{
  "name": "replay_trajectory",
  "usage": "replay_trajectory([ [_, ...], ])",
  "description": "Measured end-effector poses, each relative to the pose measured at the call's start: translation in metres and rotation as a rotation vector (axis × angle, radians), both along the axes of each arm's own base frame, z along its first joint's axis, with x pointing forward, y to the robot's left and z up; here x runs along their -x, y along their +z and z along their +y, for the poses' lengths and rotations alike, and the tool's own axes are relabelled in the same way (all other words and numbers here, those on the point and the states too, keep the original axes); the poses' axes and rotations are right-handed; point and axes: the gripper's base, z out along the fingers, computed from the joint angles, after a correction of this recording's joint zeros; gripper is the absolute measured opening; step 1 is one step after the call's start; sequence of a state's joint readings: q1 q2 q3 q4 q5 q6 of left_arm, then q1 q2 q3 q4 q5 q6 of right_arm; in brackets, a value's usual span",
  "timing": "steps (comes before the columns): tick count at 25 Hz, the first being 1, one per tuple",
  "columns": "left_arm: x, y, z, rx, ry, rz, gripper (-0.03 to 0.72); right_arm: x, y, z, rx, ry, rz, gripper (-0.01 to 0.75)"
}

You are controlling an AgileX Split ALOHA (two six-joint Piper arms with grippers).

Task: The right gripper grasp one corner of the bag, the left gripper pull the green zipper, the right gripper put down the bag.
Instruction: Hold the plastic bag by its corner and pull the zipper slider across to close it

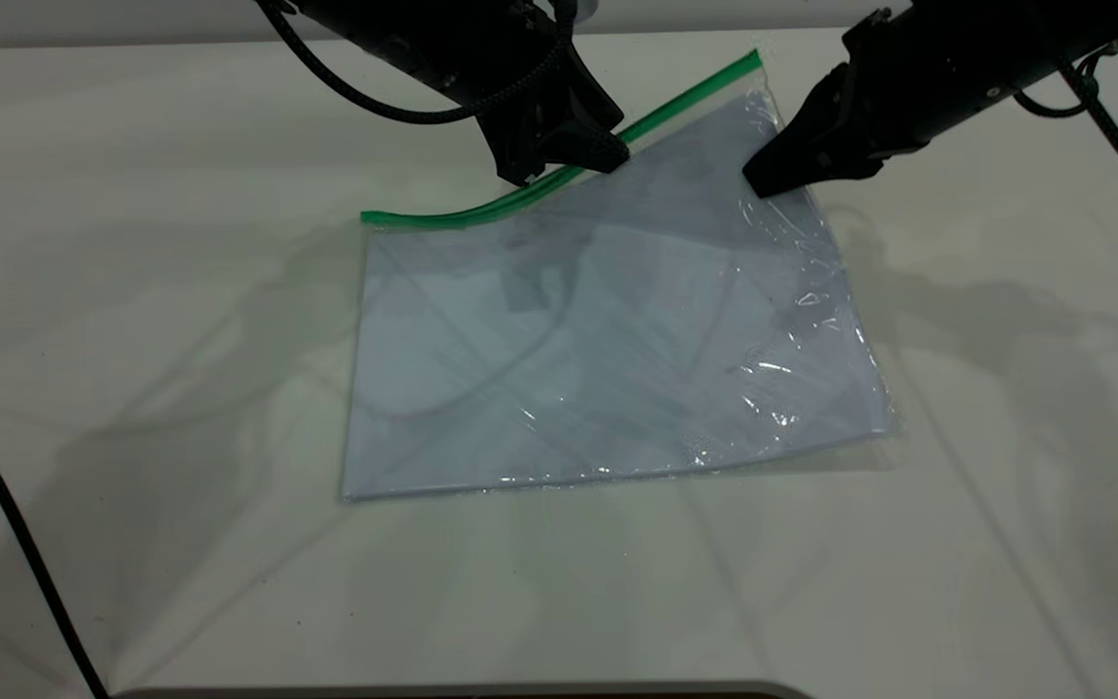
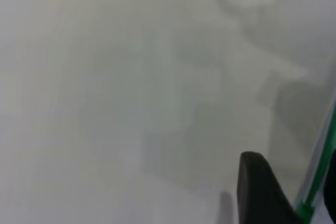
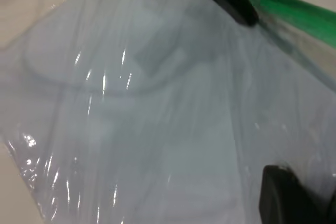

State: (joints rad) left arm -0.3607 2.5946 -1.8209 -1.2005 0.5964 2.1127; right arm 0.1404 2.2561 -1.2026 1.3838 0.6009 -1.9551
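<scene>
The right gripper [image 1: 763, 182] pinches the bag's [image 1: 608, 340] raised edge near one corner — jaws closed on it; the left gripper [image 1: 559, 165] is poised part open at the green zipper [image 1: 481, 209] midway, table [image 1: 180, 146] below.

Left gripper [image 1: 559, 155]: matte black, blocky housing narrowing to pointed jaws, finely textured pad at the tip; thick braided black cable [image 1: 365, 97] loops off its black arm. Right gripper [image 1: 768, 180]: matte black, tapered wedge shape, small pale screw dots on the thick black arm; thin looped black cables [image 1: 1068, 97] alongside.
</scene>
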Motion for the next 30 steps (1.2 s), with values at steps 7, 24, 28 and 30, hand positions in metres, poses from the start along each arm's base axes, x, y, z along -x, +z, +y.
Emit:
replay_trajectory([
  [7, 0.001, 0.0, -0.001, -0.001, -0.006, -0.003, 0.357, 0.001, 0.004, 0.001, -0.015, 0.017, -0.001, 0.035],
  [24, 0.001, 0.001, -0.003, -0.005, -0.013, -0.008, 0.04, -0.003, 0.009, -0.006, -0.071, -0.07, 0.03, 0.035],
  [28, 0.002, 0.0, -0.003, -0.036, -0.033, -0.021, 0.04, -0.005, 0.011, -0.015, -0.111, -0.11, 0.05, 0.035],
  [30, 0.003, -0.001, -0.002, -0.046, -0.032, -0.013, 0.04, -0.006, 0.012, -0.02, -0.129, -0.12, 0.055, 0.035],
])
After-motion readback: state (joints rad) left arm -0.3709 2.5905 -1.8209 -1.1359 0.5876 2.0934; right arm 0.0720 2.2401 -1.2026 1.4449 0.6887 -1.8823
